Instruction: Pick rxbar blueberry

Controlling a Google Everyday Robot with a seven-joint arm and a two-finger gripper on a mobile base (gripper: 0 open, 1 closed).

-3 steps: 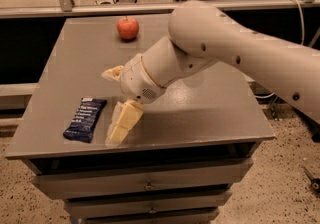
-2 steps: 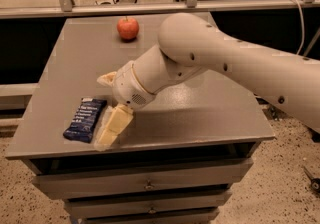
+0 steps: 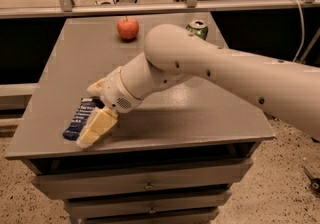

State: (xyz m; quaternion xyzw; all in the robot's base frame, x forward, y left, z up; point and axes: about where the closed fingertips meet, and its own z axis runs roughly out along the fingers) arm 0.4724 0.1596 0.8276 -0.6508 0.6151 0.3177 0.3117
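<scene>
The rxbar blueberry [image 3: 75, 122], a flat dark navy bar with white lettering, lies near the front left corner of the grey table [image 3: 210, 118]. My gripper [image 3: 88, 115] is low over the bar's right side, open, with one cream finger [image 3: 97, 128] in front of the bar and the other [image 3: 97, 86] behind it. The near finger covers part of the bar. I cannot tell whether the fingers touch it.
A red apple [image 3: 128, 27] stands at the back of the table. A green soda can [image 3: 198, 27] stands at the back right, partly behind my arm [image 3: 215, 75]. The table's front and left edges are close to the bar. Drawers sit below the tabletop.
My gripper has moved left and down toward the bar, from beside it to straddling its right side. The bar has not moved.
</scene>
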